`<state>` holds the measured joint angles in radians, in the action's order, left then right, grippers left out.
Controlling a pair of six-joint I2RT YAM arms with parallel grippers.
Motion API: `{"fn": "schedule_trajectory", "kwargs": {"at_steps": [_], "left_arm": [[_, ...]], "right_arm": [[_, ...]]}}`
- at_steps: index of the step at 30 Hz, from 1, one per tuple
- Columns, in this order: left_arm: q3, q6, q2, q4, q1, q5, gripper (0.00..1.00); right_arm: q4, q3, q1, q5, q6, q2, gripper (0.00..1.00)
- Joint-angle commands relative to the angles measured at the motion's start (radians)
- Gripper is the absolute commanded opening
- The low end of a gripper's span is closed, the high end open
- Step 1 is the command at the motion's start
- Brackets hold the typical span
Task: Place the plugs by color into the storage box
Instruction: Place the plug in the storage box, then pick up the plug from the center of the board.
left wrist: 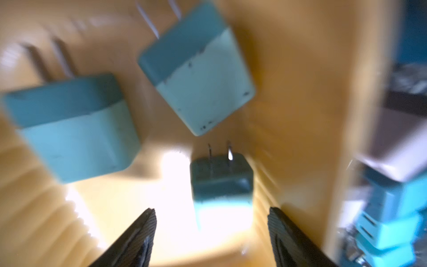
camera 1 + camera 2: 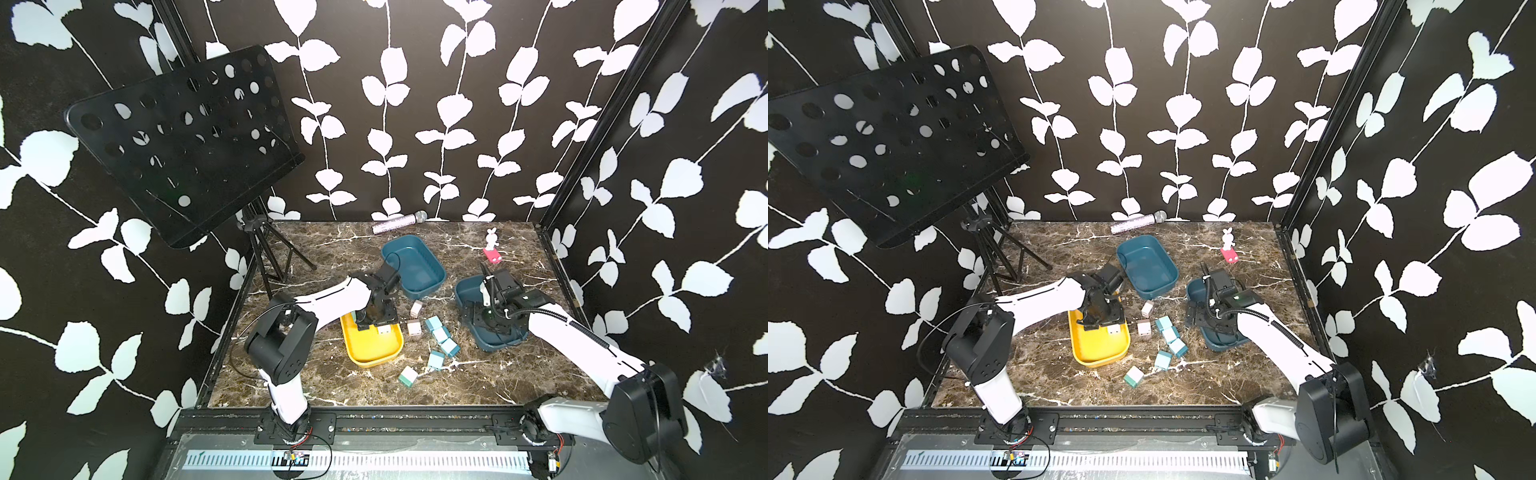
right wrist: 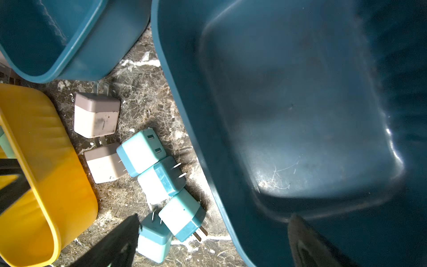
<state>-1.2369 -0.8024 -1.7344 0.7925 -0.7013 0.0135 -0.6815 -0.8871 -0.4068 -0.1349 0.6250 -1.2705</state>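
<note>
Left pincer (image 1: 211, 210) hovering inside yellow tray (image 1: 288, 92), jaws standing apart, gripping nothing. Mint plug (image 1: 221, 182) sitting between fingertips (image 1: 147, 222), touching neither. Two more mint plugs (image 1: 74, 129) lying nearby in same tray. Print on their faces too blurred to read. Right pincer (image 3: 215, 216) gaping wide over right-hand blue bin (image 3: 300, 115), holding nothing.

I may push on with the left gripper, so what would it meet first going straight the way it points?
Probably the nearest mint green plug, just ahead between the open fingers of the left gripper, inside the yellow tray. The wrist view is blurred, so the gap is unclear.
</note>
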Motion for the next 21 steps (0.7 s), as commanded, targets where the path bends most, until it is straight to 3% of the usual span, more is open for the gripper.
{"fn": "schedule_trajectory", "kwargs": {"at_steps": [1, 8, 16, 21], "left_arm": [[-0.095, 0.063, 0.102, 0.150, -0.039, -0.045, 0.78], [-0.196, 0.009, 0.088, 0.162, -0.170, 0.011, 0.75], [-0.313, -0.093, -0.115, -0.022, -0.315, 0.164, 0.74], [-0.266, -0.123, -0.154, -0.062, -0.345, 0.172, 0.73]], "right_arm": [[-0.002, -0.007, -0.004, 0.008, 0.005, 0.005, 0.98], [-0.011, 0.000, -0.004, 0.018, 0.001, 0.022, 0.98], [-0.041, 0.034, -0.003, 0.032, -0.004, 0.077, 0.98], [-0.056, 0.070, 0.000, 0.037, 0.005, 0.121, 0.98]]}}
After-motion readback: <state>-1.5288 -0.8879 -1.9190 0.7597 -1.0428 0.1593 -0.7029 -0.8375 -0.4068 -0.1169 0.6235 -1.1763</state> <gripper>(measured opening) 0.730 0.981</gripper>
